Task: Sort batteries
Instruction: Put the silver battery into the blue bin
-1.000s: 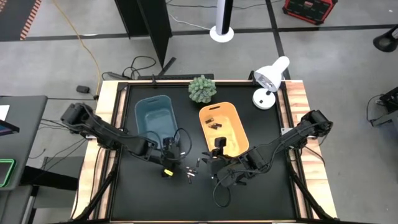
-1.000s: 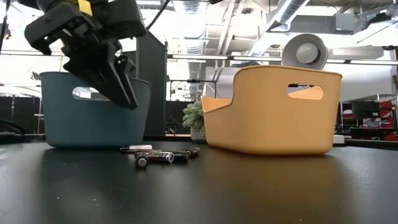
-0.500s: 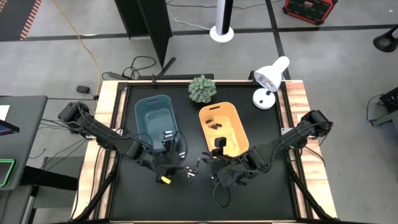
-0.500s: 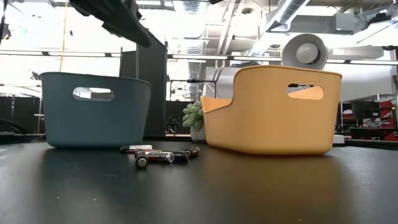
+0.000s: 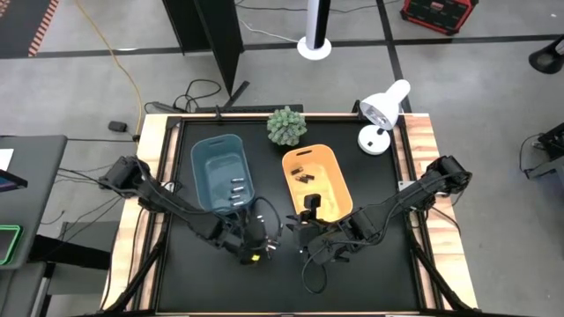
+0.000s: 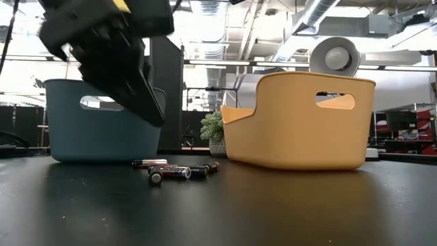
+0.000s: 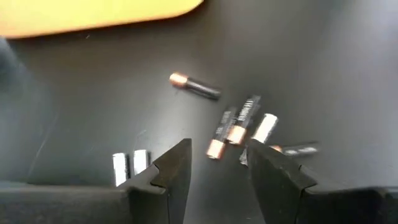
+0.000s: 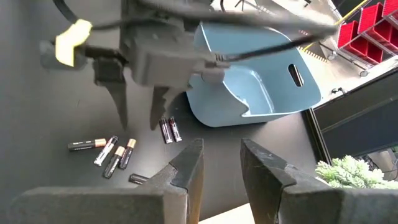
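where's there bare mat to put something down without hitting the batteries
Bare mat lies along the near edge of the table and right of the orange bin. Crowded: between the blue bin and orange bin, where loose batteries and both grippers sit.

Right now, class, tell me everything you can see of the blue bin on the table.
The blue bin is a slate-blue tub that looks like plastic, with rounded corners, sloping walls and an oval handle slot in its end wall. It stands upright on the black table, left of the orange bin and apart from it. A few pale batteries lie inside.
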